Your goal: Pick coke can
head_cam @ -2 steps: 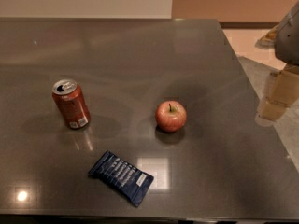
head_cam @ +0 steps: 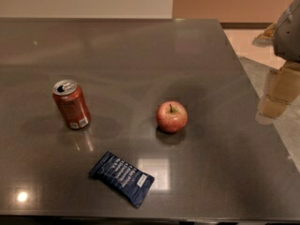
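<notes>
Grey tabletop fills the room's foreground; the can stands upright on its left side. Far to the right, past the apple, the hand hangs at the edge; spread or closed, I cannot tell.

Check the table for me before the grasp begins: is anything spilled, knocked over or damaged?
Nothing stands out. The coke can stands upright with no liquid around it, the apple sits stem up, and the blue wrapper lies flat. The gripper hangs at the right edge of the view, away from all three.
</notes>
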Controlling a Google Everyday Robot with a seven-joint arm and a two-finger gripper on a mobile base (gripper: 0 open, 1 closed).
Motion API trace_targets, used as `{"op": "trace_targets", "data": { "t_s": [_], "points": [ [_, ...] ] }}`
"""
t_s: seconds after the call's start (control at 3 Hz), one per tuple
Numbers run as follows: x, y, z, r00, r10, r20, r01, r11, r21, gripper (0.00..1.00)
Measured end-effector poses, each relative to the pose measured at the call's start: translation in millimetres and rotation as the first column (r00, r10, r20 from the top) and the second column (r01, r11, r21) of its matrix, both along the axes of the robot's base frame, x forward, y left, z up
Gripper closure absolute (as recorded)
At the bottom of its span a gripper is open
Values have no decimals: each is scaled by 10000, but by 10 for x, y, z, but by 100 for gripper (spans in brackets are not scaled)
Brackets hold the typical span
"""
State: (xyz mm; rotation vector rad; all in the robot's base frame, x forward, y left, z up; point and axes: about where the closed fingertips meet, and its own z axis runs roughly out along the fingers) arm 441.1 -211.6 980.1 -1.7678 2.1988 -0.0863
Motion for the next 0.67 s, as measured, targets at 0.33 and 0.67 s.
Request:
{"op": "trace_targets", "data": {
  "t_s": [0.33,0.67],
  "points": [
    [131,268,56,9957,924,-55,-922,9953,311,0],
    [274,614,95,9843,1766,11,-1763,9824,624,0]
  ]
}}
